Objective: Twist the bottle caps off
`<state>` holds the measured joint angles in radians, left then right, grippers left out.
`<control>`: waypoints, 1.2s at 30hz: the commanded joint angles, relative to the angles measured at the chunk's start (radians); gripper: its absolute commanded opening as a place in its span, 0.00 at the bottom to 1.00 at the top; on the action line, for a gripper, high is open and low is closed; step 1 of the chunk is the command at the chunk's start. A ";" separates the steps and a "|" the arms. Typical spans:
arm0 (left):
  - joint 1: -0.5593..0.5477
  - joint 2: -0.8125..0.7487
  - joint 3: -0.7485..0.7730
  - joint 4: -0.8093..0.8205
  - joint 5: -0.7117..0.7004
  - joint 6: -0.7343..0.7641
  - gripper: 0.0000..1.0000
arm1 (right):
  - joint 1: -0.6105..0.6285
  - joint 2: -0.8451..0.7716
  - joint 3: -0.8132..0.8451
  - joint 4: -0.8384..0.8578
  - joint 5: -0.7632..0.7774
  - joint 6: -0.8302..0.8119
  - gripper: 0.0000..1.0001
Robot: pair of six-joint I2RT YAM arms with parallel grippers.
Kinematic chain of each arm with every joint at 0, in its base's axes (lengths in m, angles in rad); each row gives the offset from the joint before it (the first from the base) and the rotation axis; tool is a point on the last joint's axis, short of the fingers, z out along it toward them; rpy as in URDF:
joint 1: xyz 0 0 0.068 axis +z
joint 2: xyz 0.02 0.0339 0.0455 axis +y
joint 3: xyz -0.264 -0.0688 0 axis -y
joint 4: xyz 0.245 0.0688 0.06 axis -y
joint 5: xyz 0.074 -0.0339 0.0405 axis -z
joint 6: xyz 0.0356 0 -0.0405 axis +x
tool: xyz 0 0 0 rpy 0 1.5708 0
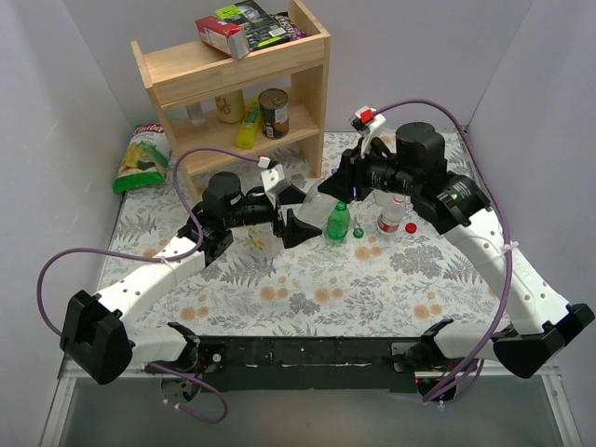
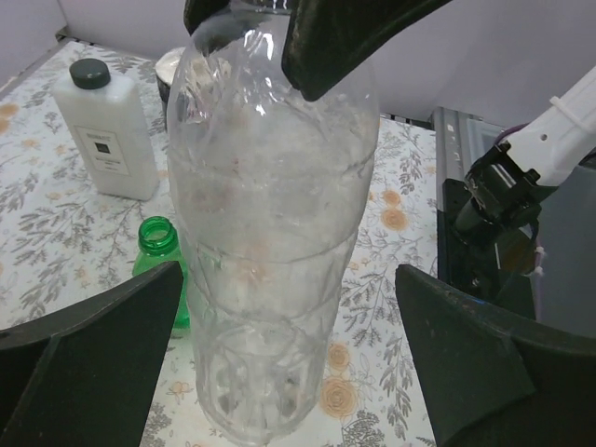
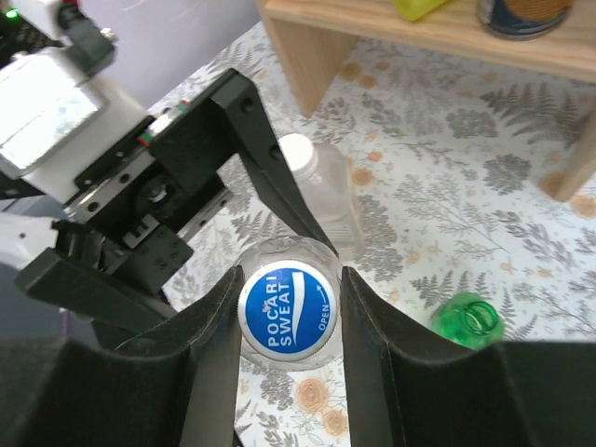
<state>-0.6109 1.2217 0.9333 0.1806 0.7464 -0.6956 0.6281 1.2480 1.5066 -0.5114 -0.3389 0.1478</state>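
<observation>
The large clear bottle (image 1: 318, 216) is held tilted above the table. My right gripper (image 3: 287, 309) is shut from above on its blue cap (image 3: 284, 321), also seen in the top view (image 1: 333, 189). My left gripper (image 2: 289, 275) is open, its fingers (image 2: 93, 363) either side of the bottle's lower body (image 2: 270, 233); it also shows in the top view (image 1: 305, 212). The small green bottle (image 1: 337, 222) stands open beside it, its green cap (image 1: 358, 233) on the table. The red-labelled bottle (image 1: 391, 216) has its red cap (image 1: 411, 228) lying nearby. The slim clear bottle (image 3: 312, 177) wears its white cap.
An opaque white bottle with a dark cap (image 2: 102, 130) stands behind the green bottle (image 2: 158, 251). A wooden shelf (image 1: 242, 84) with cans and boxes stands at the back. A chips bag (image 1: 140, 158) lies at the back left.
</observation>
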 commanded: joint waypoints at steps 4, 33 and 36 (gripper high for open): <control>-0.044 0.009 -0.030 0.054 0.019 -0.047 0.98 | -0.005 0.025 -0.023 0.091 -0.184 0.052 0.01; -0.076 0.079 -0.065 0.115 -0.145 -0.202 0.34 | -0.004 -0.128 -0.252 0.353 0.063 0.222 0.75; -0.076 0.073 -0.060 0.111 -0.150 -0.199 0.34 | -0.004 -0.119 -0.246 0.329 0.101 0.228 0.74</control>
<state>-0.6846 1.3121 0.8646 0.2886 0.6189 -0.8890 0.6220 1.1393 1.2579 -0.2287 -0.3065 0.3473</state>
